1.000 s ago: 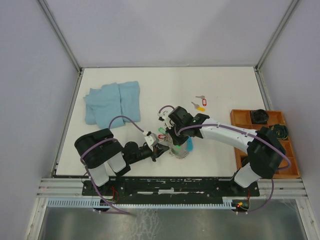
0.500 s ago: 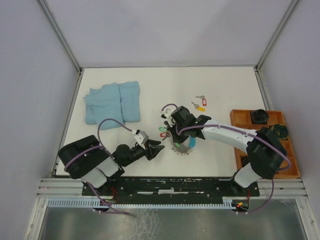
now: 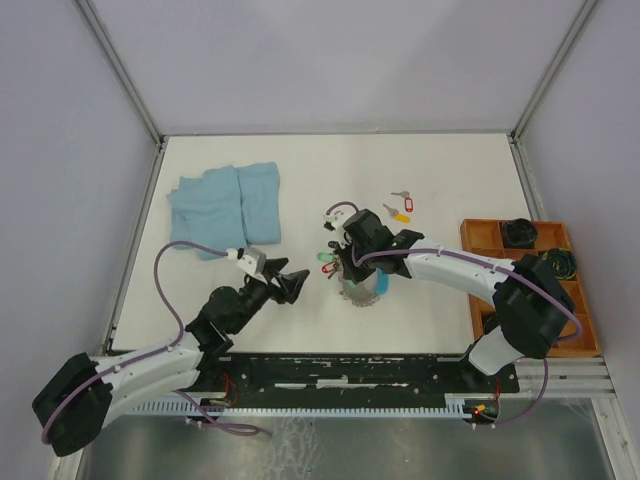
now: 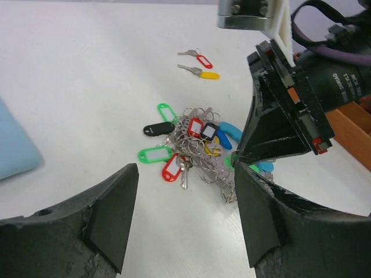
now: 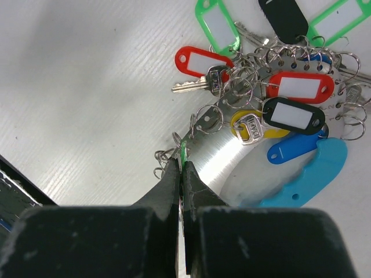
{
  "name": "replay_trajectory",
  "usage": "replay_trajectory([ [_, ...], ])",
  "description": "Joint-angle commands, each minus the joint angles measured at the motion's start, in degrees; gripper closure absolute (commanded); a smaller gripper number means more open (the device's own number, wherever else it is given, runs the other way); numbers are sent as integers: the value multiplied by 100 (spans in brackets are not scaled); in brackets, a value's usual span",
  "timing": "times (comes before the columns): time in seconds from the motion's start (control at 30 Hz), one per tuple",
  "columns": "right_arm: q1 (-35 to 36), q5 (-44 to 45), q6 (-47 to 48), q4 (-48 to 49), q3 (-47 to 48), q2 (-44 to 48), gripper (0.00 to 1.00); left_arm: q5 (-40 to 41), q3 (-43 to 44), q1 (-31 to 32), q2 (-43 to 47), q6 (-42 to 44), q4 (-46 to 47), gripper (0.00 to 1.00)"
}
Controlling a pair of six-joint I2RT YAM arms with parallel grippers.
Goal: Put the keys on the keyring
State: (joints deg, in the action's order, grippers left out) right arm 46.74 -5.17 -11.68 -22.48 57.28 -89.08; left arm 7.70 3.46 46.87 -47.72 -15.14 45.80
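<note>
Silver loose keys, red-tagged key (image 3: 403,197) and yellow-tagged key (image 3: 397,213), lie toward far edge beyond keyring bunch (image 4: 194,139), nearer right gripper (image 5: 180,167), pinched shut on a green tag (image 5: 183,152); left gripper (image 3: 292,284) spread open, empty

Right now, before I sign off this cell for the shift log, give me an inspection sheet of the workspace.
Surface: white table, no spills seen.
Job's things: key bunch on rings beneath the right arm; red-tagged key and yellow-tagged key loose beyond it.
Clutter: blue cloth rear left; orange tray at the right edge, dark items inside.
Grippers: left gripper fingers open, empty; right gripper shut on a green tag.
Cables: purple cables loop along both arms; no snag seen.
Surroundings: plain walls, metal frame; nothing else seen.
</note>
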Motion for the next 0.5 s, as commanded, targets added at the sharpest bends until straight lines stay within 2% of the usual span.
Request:
replay_trajectory([
  [0.0,-24,270,-185,620,-1,45,99,945,3,-155,922,-442,-1558,22],
  [0.17,-138,628,-291,889,-19,-260,99,1173,27,-362,1346,-506,-2157,11],
  [0.27,-258,623,-426,1012,-19,-456,92,1222,-38,-423,1232,-542,-2074,9],
  [0.47,-615,658,-540,1142,-195,-318,60,1255,-63,-438,1036,-702,-1978,7],
])
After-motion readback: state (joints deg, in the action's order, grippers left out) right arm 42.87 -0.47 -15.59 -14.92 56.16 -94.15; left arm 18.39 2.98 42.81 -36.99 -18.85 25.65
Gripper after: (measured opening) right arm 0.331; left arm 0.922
